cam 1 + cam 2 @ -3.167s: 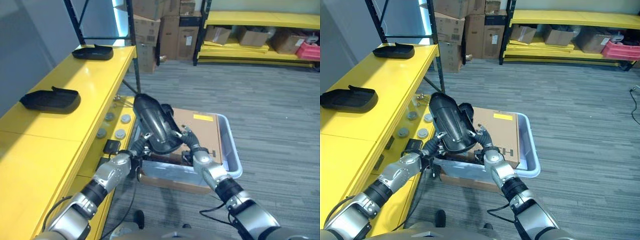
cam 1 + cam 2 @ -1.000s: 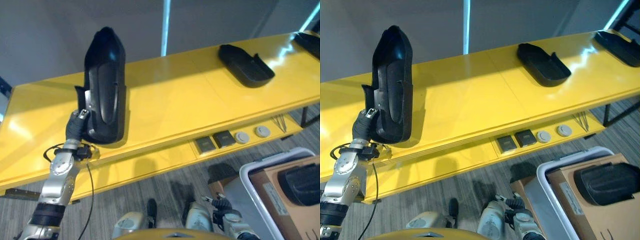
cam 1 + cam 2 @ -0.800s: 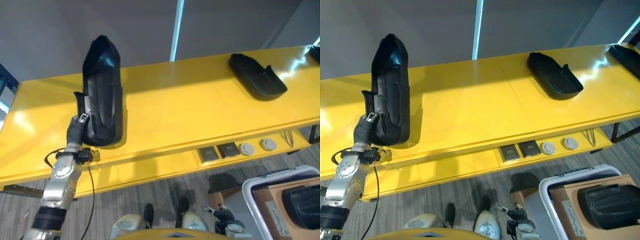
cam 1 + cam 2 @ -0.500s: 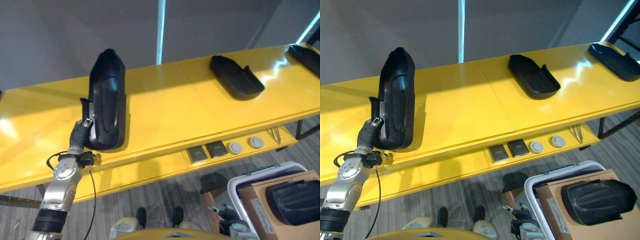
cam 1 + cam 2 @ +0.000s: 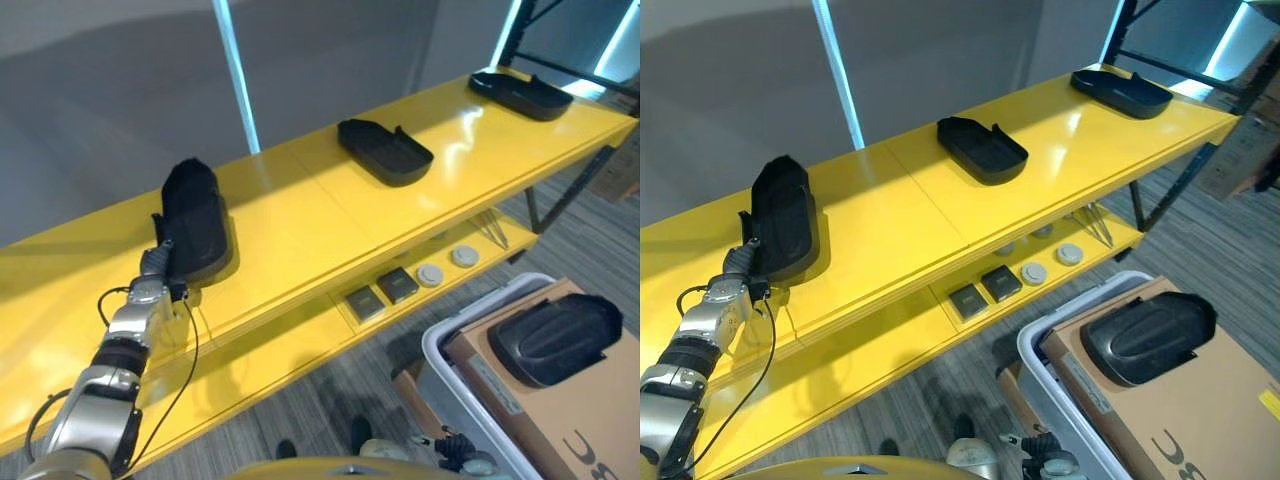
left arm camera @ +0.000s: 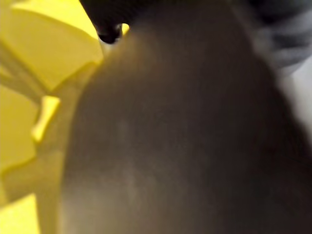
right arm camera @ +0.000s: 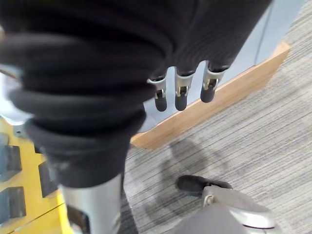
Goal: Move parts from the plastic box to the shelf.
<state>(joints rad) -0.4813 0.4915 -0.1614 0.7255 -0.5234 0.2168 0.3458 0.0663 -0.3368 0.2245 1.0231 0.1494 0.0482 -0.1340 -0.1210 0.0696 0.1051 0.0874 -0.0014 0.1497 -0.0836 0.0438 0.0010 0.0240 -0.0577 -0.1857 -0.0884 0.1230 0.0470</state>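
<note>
- Black part (image 5: pixel 194 230) is at the yellow shelf (image 5: pixel 300 230) top, near its front edge, long axis running from front edge toward the back wall, open side up.
- Left hand (image 5: pixel 158 262) sits at the part's near end, touching it at the front edge of the shelf; left wrist view is dark part surface up close, so cannot tell whether the fingers are curled on it or loosened.
- Part lies straight ahead of the left hand, along the arm's line; judged step: placing/releasing, hand would back off toward the shelf front.
- Two more black parts already on the shelf: middle part (image 5: pixel 384 151) and far part (image 5: pixel 520 94), well apart from each other and from the left one.
- Plastic box (image 5: pixel 1060 390) on the floor, low right, with a cardboard piece (image 5: pixel 1200 410) inside and one more boxed part (image 5: pixel 1148 338) lying on it.
- Right hand (image 7: pixel 183 92) hangs low beside the box, fingers straight and relaxed, holding nothing; it is the nearer hand to the boxed part.
</note>
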